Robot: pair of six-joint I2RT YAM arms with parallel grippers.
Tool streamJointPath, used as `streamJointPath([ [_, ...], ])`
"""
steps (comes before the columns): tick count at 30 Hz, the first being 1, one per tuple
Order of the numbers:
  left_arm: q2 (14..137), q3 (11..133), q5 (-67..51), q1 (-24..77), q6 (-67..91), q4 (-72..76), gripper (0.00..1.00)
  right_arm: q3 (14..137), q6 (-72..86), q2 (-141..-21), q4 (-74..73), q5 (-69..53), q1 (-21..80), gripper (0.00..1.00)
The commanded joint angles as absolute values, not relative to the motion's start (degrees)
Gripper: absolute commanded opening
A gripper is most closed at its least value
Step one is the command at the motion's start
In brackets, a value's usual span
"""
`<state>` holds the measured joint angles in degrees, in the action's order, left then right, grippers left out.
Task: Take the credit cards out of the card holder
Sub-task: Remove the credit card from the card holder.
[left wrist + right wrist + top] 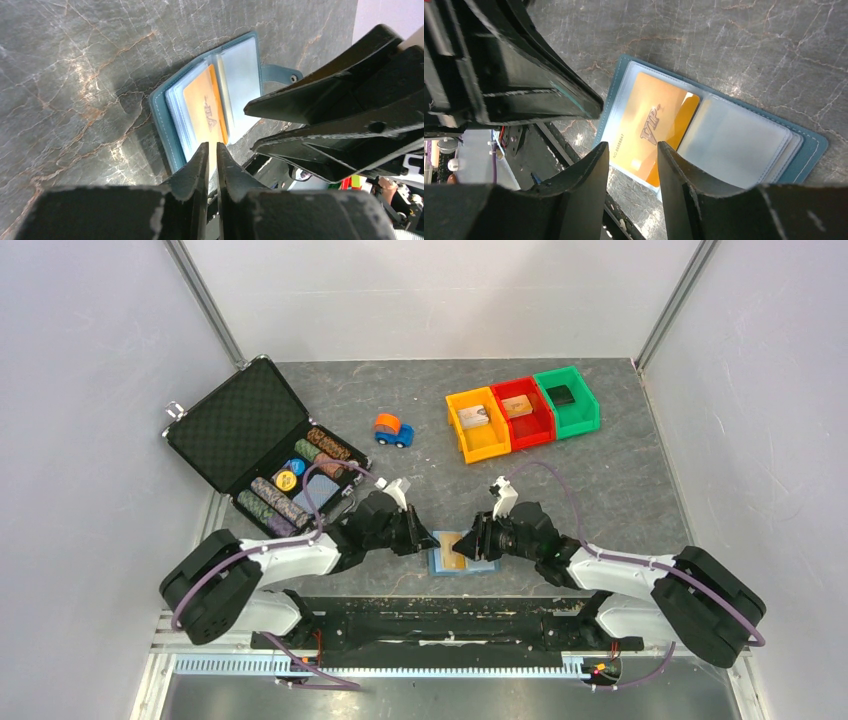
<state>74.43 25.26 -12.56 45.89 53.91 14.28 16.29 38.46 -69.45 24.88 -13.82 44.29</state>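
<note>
The card holder [809,150] lies open and flat near the table's front edge [485,566], its tab [287,76] on the far side in the left wrist view. A gold credit card [659,120] marked VIP sits in the clear pocket of its left half [202,107] [453,552]. The right half's pocket looks empty. My left gripper [212,147] [428,540] is shut to a thin slit, its tips at the holder's left edge; whether they touch it I cannot tell. My right gripper [629,150] [478,542] stands open over the card's near end, gripping nothing.
A black case [235,425] with poker chips lies open at the left. A blue-and-orange toy car [393,429] stands mid-table. Orange [480,445], red [535,425] and green [580,415] bins sit at the back right. The table's front edge runs just in front of the holder.
</note>
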Motion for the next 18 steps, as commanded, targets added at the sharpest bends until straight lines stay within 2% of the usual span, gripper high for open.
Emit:
streamJointPath([
  [1, 78.8, 26.51, -16.44, 46.14, 52.47, 21.56, 0.14, 18.63, 37.57, -69.95, 25.14, -12.71, 44.47, 0.43],
  [7, 83.91, 25.71, -15.86, 46.14, 52.62, 23.42, 0.09, 18.74, 38.32, -72.14, 25.44, -13.11, 44.48, 0.43],
  [18, 84.56, 21.95, -13.04, 46.14, 52.62, 23.27, 0.08, 19.72, 38.75, -76.19, 23.21, -11.87, 44.46, 0.45],
])
